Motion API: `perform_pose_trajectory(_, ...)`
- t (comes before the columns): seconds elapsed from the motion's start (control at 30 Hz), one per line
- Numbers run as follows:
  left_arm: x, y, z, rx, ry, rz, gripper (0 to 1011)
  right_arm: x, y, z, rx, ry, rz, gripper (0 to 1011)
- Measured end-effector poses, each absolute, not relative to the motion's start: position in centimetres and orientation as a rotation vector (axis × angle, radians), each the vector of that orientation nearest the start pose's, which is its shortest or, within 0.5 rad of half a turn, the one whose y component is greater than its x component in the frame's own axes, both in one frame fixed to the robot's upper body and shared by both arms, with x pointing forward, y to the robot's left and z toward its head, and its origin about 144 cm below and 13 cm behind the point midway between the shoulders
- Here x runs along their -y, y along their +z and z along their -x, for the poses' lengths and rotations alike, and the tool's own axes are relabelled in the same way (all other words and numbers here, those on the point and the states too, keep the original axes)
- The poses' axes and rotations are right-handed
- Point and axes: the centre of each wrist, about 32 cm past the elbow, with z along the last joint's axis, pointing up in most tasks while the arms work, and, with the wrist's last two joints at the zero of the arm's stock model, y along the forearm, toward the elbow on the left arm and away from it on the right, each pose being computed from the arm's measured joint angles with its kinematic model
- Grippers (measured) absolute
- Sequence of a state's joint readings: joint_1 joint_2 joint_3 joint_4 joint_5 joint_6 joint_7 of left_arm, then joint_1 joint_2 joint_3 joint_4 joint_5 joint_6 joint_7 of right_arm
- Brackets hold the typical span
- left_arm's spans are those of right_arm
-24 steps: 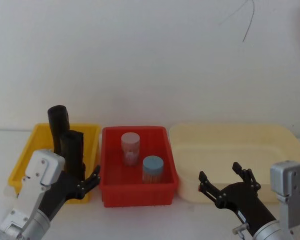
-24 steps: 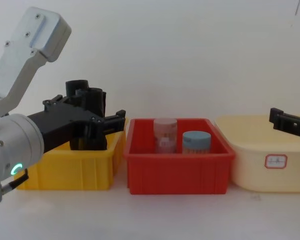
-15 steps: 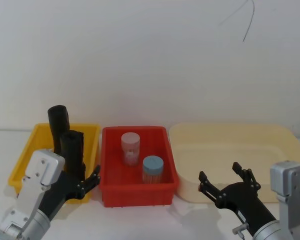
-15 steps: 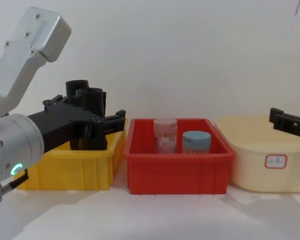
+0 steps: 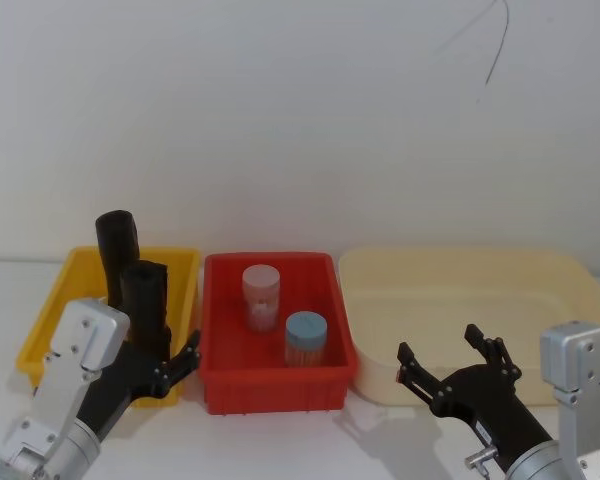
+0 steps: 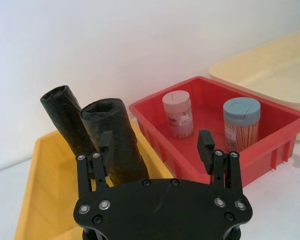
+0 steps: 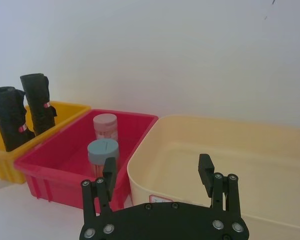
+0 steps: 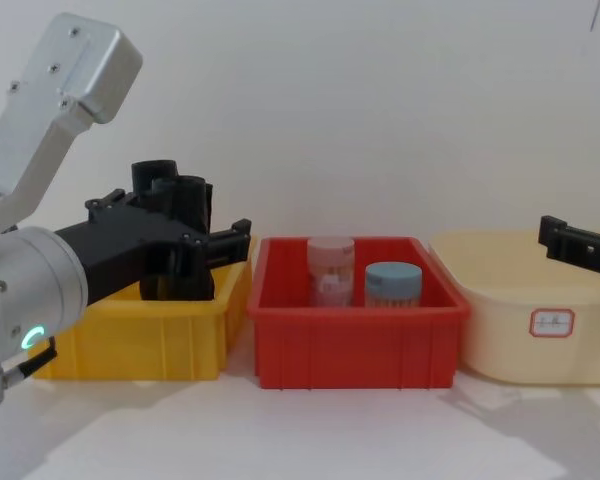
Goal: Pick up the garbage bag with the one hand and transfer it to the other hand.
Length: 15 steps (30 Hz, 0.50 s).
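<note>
Black plastic, 2 garbage bag rolls (image 5: 145, 300), 2 jars (image 5: 305, 340), 3 bins (image 5: 280, 388)

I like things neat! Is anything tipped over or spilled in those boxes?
Nothing has spilled. The back garbage bag roll leans a bit in the yellow bin. The front garbage bag roll, pink-lidded jar and blue-lidded jar stand about upright.

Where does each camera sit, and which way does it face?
Head: high up, looking forward and down into yellow bin, red bin and cream tub; both arms at lower corners.
Chest: lower, facing the bins' sides; left arm large, right gripper at right edge.
Left wrist: behind the open left gripper, facing the garbage bag rolls.
Right wrist: behind the open right gripper, facing the cream tub.
Both wrist views share the red bin's jars.
</note>
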<state>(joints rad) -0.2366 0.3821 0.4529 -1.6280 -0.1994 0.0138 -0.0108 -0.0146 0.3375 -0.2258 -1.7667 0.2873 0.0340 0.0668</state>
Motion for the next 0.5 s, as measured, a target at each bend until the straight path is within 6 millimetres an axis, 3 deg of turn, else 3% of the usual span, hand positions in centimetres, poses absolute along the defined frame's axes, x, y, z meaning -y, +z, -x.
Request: perform_pose_trajectory(0.5, -20.64, 120.93, -48.86, 0.271, 1.193, -0.079, 1001, 23.71, 118.87, -44.33, 0.075, -1.229, -0.026, 1001)
